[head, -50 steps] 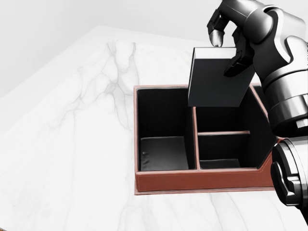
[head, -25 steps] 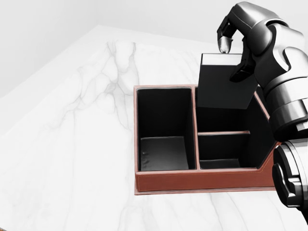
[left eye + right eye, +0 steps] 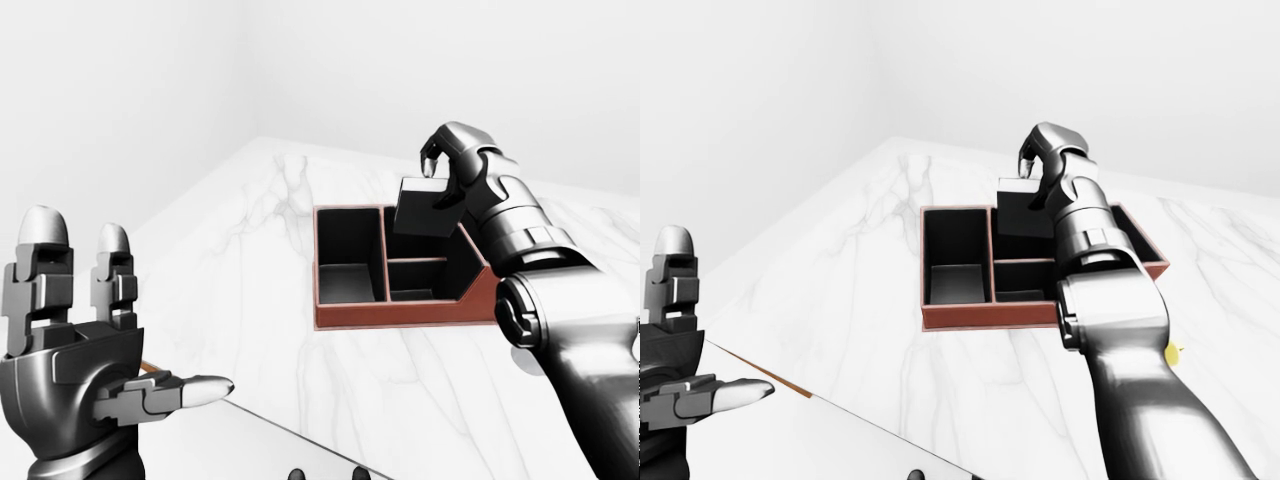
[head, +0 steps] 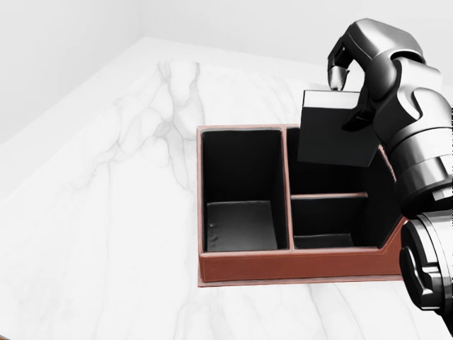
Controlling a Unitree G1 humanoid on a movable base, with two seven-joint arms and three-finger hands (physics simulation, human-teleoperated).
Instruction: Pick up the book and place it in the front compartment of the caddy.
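The book (image 4: 331, 136), dark with a white page edge on top, hangs tilted in the head view, and my right hand (image 4: 345, 99) is shut on it from above. It sits over the upper right compartment of the red-brown caddy (image 4: 283, 268), with its lower edge level with the caddy's top rim. The caddy has black insides: a large compartment on the left and two smaller ones stacked on the right. My left hand (image 3: 140, 320) is raised at the bottom left of the left-eye view, open and far from the caddy.
The caddy rests on a white marble table (image 4: 106, 212). The table's near edge (image 3: 840, 410) runs diagonally across the bottom of the eye views. A small yellow thing (image 3: 1173, 351) shows beside my right forearm. Plain white walls lie behind.
My right hand has carried the book to the right and slightly down, from above the central divider to over the upper right compartment. The caddy has not moved.
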